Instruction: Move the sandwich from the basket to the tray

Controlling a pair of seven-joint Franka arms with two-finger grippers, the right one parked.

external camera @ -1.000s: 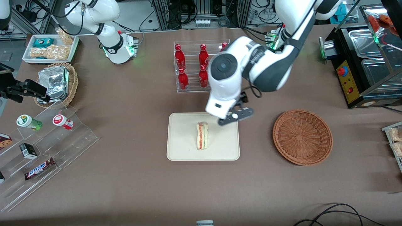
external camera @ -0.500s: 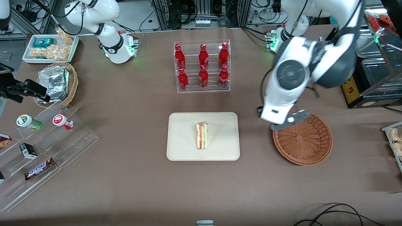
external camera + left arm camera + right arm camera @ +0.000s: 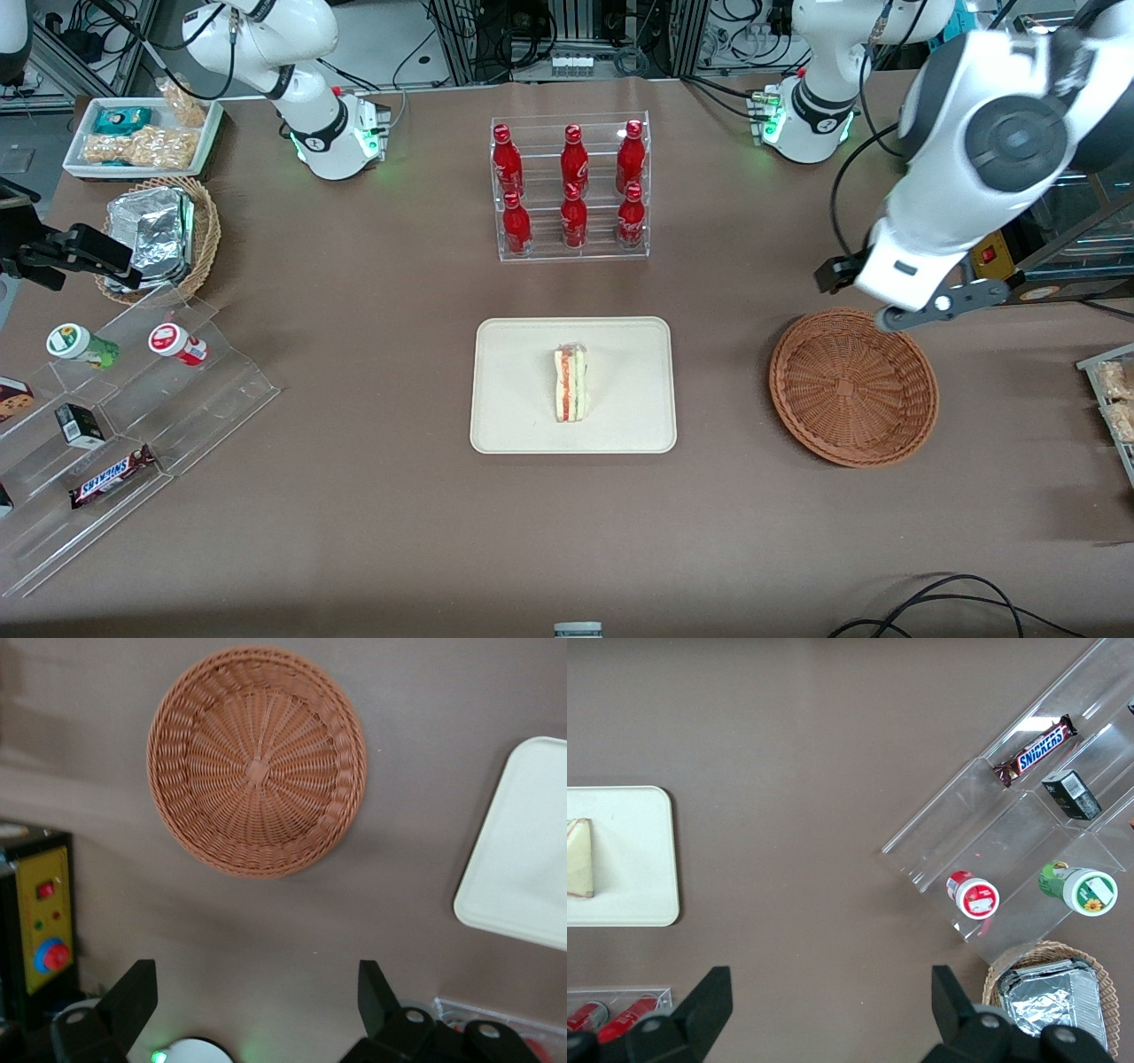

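A small, light, soft wrapped sandwich point(image 3: 570, 384) lies on the cream tray point(image 3: 514, 425), likely best held gently across its bread faces, while the jaws of the gripper point(image 3: 257, 1005), spread wide and empty, hang above the bench near the empty basket point(image 3: 853, 386).

Matt brown covering on the worktop point(image 3: 372, 496), soft-looking, no shine at all. The basket point(image 3: 852, 387) is woven wicker, reddish-brown, ribbed and rough. The tray point(image 3: 523, 390) looks like smooth cream plastic, dull finish. On it the sandwich point(image 3: 570, 384) shows pale, soft bread. The end effector point(image 3: 257, 997), up above the basket's rim farther from the front camera, has matt black fingers point(image 3: 133, 999) spread wide. 6 glossy red bottles point(image 3: 572, 188) sit in a clear acrylic rack point(image 3: 638, 252).
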